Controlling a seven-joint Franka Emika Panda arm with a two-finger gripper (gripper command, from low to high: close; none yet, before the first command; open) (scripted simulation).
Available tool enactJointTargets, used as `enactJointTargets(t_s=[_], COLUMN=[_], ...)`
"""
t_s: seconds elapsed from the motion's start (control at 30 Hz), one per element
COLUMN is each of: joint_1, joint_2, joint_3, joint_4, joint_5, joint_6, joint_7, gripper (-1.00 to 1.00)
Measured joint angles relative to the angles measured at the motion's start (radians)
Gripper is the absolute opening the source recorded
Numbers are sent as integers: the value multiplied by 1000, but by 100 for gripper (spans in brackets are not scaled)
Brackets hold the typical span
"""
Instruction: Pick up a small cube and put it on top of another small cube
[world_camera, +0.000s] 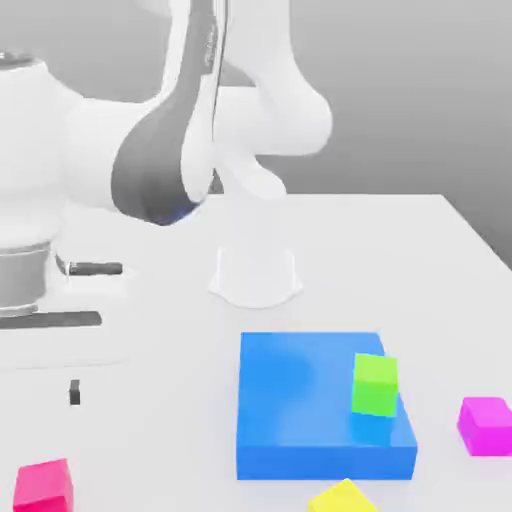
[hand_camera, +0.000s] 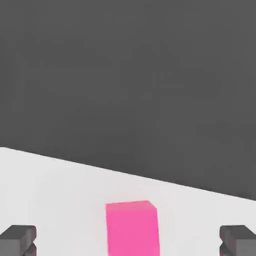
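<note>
Gripper fingers spread wide, empty; small cube on table between fingertips, untouched.

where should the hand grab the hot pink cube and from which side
Probably across two opposite flat side faces of the hot pink cube, coming down from above. It sits flat on the white table with free space around it, and in the hand view it lies between the open fingers.

I see the yellow cube cut off by the exterior view's lower edge, near the desk's front edge. My hand view crops the small cube at its lower end, and both fingertips sit half out of frame.
</note>
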Motion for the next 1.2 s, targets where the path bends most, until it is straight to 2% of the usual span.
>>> enactJointTargets(t_s=[0.2, 0.23, 0.47, 0.6, 0.93, 1.2], joint_1=[-79, -86, -87, -66, 245, 500], joint_2=[217, 248, 254, 135, -3, -101], joint_3=[51, 59, 60, 36, 175, 330], joint_4=[30, 37, 38, 12, -82, -165], joint_5=[73, 79, 81, 50, -21, -89], joint_6=[113, 137, 139, 46, 9, -6], joint_7=[-119, -124, -126, -102, 170, 422], gripper=[0, -100, -100, -100, -100, -100])
